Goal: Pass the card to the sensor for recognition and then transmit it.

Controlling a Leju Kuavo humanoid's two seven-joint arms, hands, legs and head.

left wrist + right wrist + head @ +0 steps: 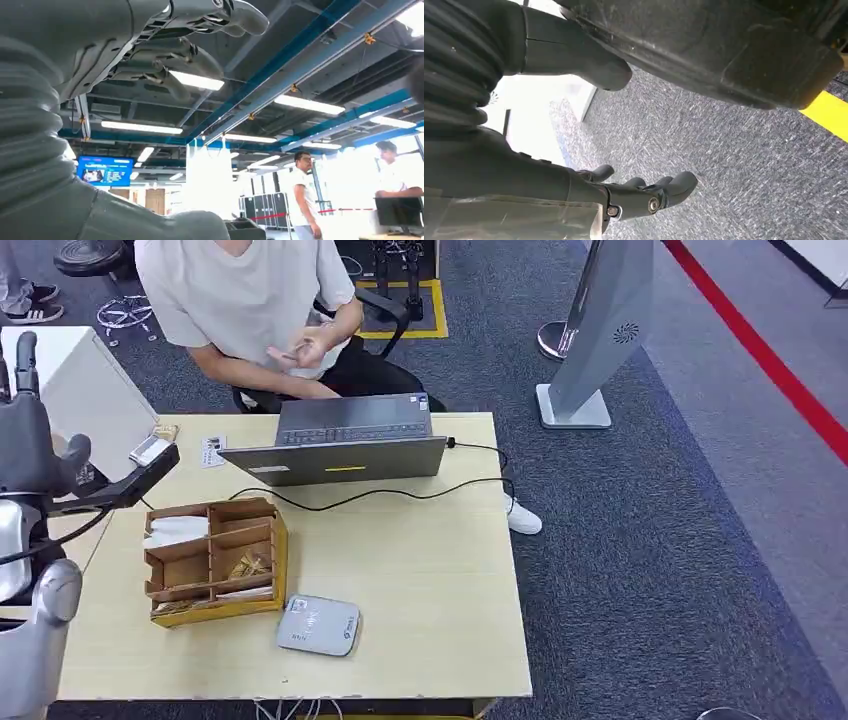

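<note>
Dark carpet surrounds my pale table (420,570). The head view shows the grey sensor (318,626) near the edge, right of the wooden box (213,558) holding cards (176,530). My left hand (35,445), raised at far left, and my right hand (624,192), over carpet, hold nothing, fingers apart.

Left hand (165,55), fingers apart, seemingly empty, against ceiling lights (307,104); two people (305,195) beyond.

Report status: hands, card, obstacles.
Left hand raised, empty; right hand hanging, empty. Cards in wooden organizer, reader beside it. Path clear.
</note>
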